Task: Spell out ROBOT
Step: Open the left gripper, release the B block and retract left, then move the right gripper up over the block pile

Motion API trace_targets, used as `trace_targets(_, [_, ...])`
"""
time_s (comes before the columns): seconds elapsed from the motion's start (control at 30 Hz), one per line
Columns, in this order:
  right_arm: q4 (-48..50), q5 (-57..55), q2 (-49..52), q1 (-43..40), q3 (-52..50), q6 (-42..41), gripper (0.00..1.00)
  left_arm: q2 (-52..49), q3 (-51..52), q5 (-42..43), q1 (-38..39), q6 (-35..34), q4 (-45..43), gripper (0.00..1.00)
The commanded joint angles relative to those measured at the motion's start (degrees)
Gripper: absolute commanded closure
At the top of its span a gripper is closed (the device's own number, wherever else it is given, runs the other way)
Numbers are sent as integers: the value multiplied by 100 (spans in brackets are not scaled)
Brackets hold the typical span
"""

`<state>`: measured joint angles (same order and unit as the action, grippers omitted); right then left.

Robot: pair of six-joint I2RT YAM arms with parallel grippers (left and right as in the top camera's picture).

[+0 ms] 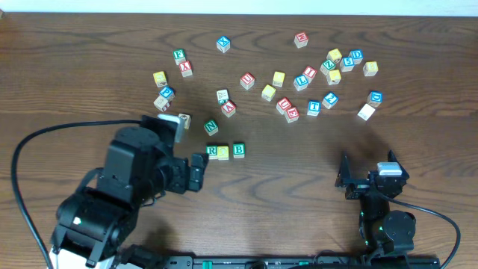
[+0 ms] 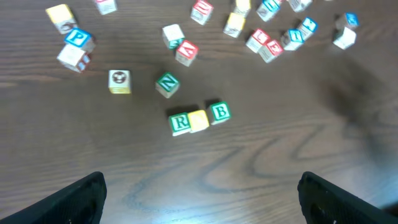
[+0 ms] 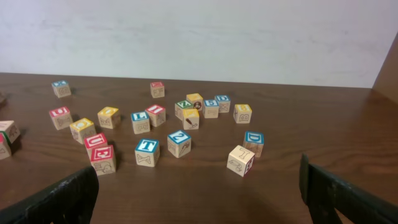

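- At the lower left of the dark wooden table [image 1: 299, 172]: bulky black left arm [image 1: 127, 175], bent low, with the left gripper [image 1: 199, 170] pointing right, just short of the cube row.
- From its wrist camera: fingers [image 2: 81, 199] spread wide, nothing between them.
- At the lower right: compact black right arm [image 1: 388, 224], with the right gripper [image 3: 199, 196] aimed up the table, jaws likewise wide apart and empty.
- Two arms, two grippers.
- Three wooden letter cubes in a row near the centre: green R cube [image 1: 211, 152], yellow cube [image 1: 223, 152] with its letter illegible, green B cube [image 1: 238, 150], side by side, the first two touching and the B cube a small gap away.
- About twenty-eight more cubes scattered beyond, among them a blue T cube [image 1: 314, 107], well apart from the row.
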<state>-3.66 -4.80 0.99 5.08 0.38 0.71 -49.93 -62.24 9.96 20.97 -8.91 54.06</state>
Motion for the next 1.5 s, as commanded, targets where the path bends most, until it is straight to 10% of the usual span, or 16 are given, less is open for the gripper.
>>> trace_targets(0.0, [-22,4,-17,-39,-7,63,1,31,-50,680,-527,455,57,3])
trace_targets(0.93, [-22,4,-17,-37,-7,63,1,-52,-50,994,-1331,487,310,3])
trace_targets(1.47, [-22,4,-17,-37,-7,66,1,-52,-50,999,-2312,2194,656,3])
